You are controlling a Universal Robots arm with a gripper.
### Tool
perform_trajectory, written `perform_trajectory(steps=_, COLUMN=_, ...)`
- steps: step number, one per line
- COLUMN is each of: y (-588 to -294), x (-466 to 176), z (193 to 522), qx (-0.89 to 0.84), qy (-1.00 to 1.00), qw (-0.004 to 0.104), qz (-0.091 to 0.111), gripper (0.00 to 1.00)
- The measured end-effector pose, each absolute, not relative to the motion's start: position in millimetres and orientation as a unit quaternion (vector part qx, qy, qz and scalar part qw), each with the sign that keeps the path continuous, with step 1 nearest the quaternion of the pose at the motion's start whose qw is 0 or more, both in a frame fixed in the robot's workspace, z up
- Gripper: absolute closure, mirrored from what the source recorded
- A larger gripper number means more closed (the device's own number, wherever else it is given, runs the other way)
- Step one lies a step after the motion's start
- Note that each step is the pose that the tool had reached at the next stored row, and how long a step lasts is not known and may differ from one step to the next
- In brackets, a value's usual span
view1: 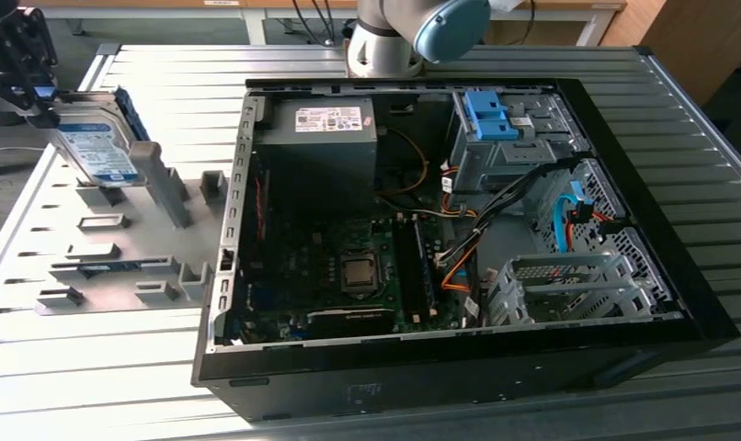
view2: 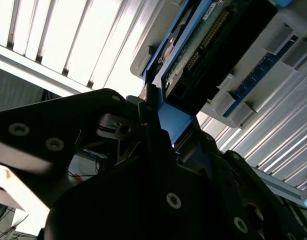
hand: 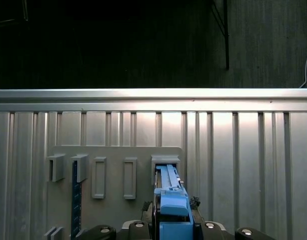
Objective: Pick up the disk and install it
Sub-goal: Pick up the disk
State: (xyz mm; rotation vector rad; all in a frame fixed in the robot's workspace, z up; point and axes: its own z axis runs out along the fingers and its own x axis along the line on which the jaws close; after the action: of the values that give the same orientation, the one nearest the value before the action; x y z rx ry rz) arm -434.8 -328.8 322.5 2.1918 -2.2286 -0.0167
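Silver disk in claw, over slotted rack, computer case beside

The exterior view looks steeply down from high up, far enough off to take in the open computer case mid-frame, the slatted desk, the grey fixture plate at left and the gripper with the disk at upper left. The first wrist view faces along the jaws, close over the disk, toward the fixture plate and the desk edge. The second wrist view sits tight against the gripper body, looking past it at the disk and its circuit-board side; all three views share disk, plate and desk.
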Motion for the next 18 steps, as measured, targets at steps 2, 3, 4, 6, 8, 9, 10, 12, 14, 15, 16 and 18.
perform_trajectory(steps=2, y=-328.8, x=-434.8, z=323.0, qx=0.701, qy=-0.713, qw=0.008, qz=-0.005, gripper=0.64)
perform_trajectory(steps=3, y=-328.8, x=-434.8, z=323.3, qx=0.701, qy=-0.713, qw=0.008, qz=-0.005, gripper=0.64)
perform_trajectory(steps=4, y=-328.8, x=-434.8, z=323.5, qx=0.701, qy=-0.713, qw=0.008, qz=-0.005, gripper=0.64)
perform_trajectory(steps=6, y=-328.8, x=-434.8, z=324.0, qx=0.701, qy=-0.713, qw=0.008, qz=-0.005, gripper=0.64)
perform_trajectory(steps=8, y=-328.8, x=-434.8, z=324.4, qx=0.701, qy=-0.713, qw=0.008, qz=-0.005, gripper=0.64)
perform_trajectory(steps=9, y=-328.8, x=-434.8, z=324.7, qx=0.701, qy=-0.713, qw=0.008, qz=-0.005, gripper=0.64)
perform_trajectory(steps=10, y=-328.8, x=-434.8, z=325.0, qx=0.701, qy=-0.713, qw=0.008, qz=-0.005, gripper=0.64)
perform_trajectory(steps=12, y=-328.8, x=-434.8, z=326.3, qx=0.701, qy=-0.713, qw=0.008, qz=-0.005, gripper=0.64)
perform_trajectory(steps=14, y=-328.9, x=-434.8, z=328.7, qx=0.701, qy=-0.713, qw=0.008, qz=-0.005, gripper=0.64)
perform_trajectory(steps=15, y=-328.8, x=-434.8, z=330.4, qx=0.701, qy=-0.713, qw=0.008, qz=-0.005, gripper=0.64)
perform_trajectory(steps=16, y=-328.9, x=-434.8, z=332.6, qx=0.701, qy=-0.713, qw=0.008, qz=-0.005, gripper=0.64)
perform_trajectory(steps=18, y=-328.8, x=-434.8, z=336.8, qx=0.701, qy=-0.713, qw=0.008, qz=-0.005, gripper=0.64)
